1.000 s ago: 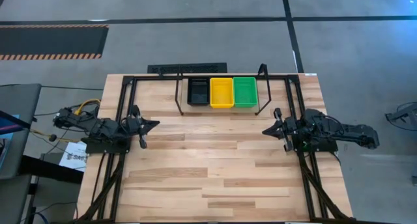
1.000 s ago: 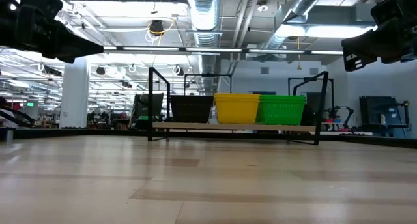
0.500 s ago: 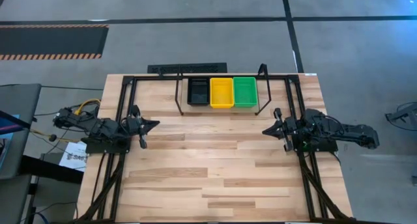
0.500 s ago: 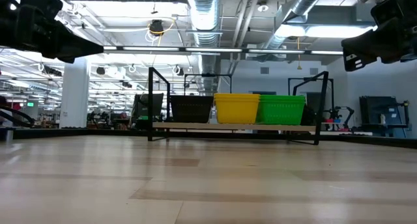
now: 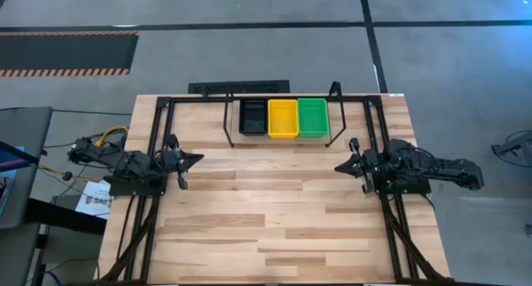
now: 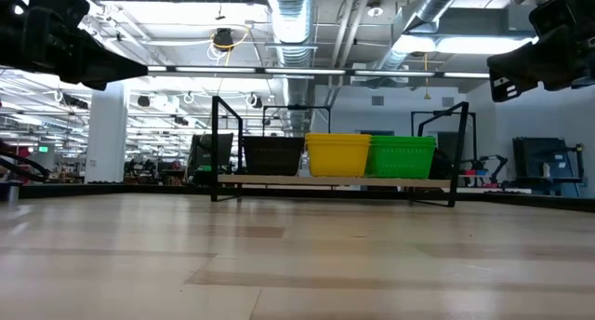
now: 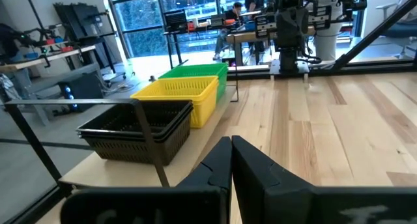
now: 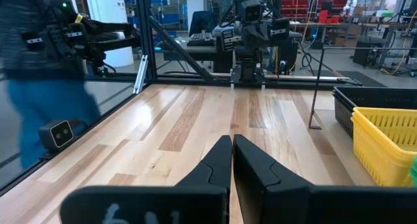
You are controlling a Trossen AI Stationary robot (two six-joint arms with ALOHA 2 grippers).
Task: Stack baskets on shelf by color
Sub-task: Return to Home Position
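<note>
**On the shelf, 3 colour piles stood sorted – both arms parked apart**

At the far edge of the table (image 5: 274, 228), the shelf (image 6: 335, 180) carried the baskets in 3 nested piles set side by side, each touching the next: black (image 6: 272, 156) on one end, yellow (image 6: 337, 155) in the middle, green (image 6: 402, 156) on the other end. Each pile held 1 colour only. The left wrist view showed more than 1 black basket nested together, though the exact count per pile could not be read. No basket showed on the table off the shelf.

The left hand (image 5: 198, 159) hung over the table's left side, well apart from the shelf, its 2 fingers pressed together with nothing between them. The right hand (image 5: 340, 166) hung over the right side, likewise closed and empty, facing the left one across the table.

By this showing the sorting and stacking looked complete – what was left seemed only for the arms to settle at rest.
</note>
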